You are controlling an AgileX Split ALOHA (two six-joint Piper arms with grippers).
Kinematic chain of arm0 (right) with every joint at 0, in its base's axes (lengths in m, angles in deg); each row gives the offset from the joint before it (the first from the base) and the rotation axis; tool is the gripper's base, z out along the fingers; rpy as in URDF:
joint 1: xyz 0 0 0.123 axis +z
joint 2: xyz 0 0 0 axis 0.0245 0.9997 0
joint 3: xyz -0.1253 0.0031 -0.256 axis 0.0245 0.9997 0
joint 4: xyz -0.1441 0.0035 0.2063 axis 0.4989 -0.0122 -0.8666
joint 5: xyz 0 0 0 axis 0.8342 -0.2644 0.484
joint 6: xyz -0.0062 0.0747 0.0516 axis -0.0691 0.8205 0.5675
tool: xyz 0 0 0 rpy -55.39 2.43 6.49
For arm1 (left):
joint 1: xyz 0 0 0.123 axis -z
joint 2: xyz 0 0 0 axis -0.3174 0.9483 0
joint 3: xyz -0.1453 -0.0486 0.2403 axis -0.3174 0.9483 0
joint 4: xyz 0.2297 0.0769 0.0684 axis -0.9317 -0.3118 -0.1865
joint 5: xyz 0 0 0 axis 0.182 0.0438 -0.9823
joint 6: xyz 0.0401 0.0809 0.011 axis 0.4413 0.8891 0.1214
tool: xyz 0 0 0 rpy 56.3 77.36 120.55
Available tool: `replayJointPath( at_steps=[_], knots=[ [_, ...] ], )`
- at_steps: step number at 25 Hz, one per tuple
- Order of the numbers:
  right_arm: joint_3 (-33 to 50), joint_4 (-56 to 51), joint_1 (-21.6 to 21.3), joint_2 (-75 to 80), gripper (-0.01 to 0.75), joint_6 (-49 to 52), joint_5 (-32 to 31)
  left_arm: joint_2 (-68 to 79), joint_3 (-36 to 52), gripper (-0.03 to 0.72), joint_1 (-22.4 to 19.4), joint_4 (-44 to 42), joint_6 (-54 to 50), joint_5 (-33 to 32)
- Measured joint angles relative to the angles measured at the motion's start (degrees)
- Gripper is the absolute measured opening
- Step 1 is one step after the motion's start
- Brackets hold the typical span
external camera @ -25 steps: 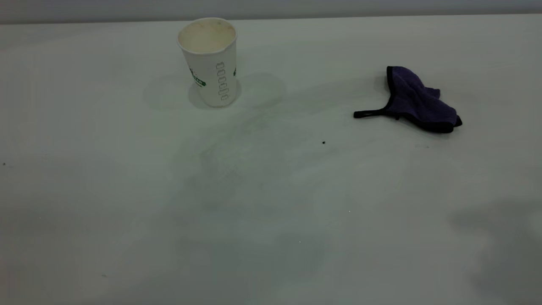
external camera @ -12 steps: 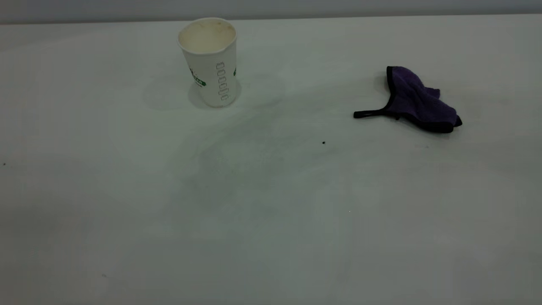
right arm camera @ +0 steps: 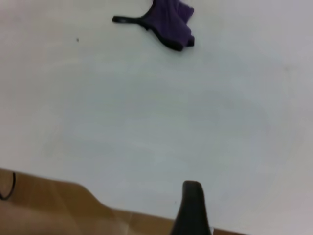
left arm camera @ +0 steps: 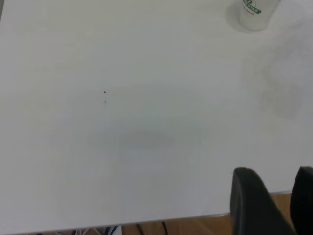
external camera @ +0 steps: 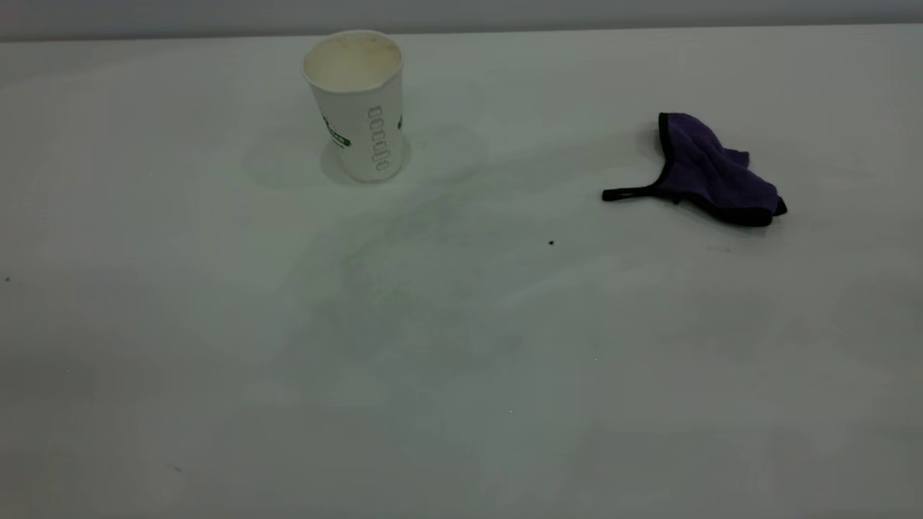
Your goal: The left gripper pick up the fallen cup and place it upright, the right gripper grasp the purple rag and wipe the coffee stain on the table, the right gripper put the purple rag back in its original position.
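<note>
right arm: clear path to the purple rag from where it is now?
Probably yes. The purple rag lies alone on the table, apart from the cup. In the right wrist view only bare tabletop lies between the right tool, back at the table edge, and the rag.

Paper cup, soft cloth rag, matt table.

- The cup stood upright on the table, upper centre-left of the exterior frame, near the far edge.
- The purple rag lay on the table at upper right, well apart from the cup, strap end pointing left toward frame centre.
- A tiny speck sat between them, lower in the frame, nearer the rag.
</note>
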Motion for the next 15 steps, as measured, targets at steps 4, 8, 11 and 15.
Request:
replayJointPath(
  at_steps=[4, 8, 11, 15],
  knots=[
    [0.4, 0.0, -0.4, -2.9, 0.668, 0.0, -0.1, 0.0, 0.0, 0.265, 0.0, 0.0, 0.0, 0.0],
    [0.4, -0.1, -0.5, -5.5, 0.664, -0.1, -0.1, 0.0, 0.0, 0.265, 0.0, 0.0, 0.0, 0.0],
    [0.4, -0.1, -0.5, -7.4, 0.658, -0.1, -0.1, 0.0, 0.0, 0.265, 0.0, 0.0, 0.0, 0.0],
    [0.4, -0.1, -1.0, -9.1, 0.651, -0.1, -0.2, 0.0, 0.0, 0.265, 0.0, 0.0, 0.0, 0.0]
  ],
)
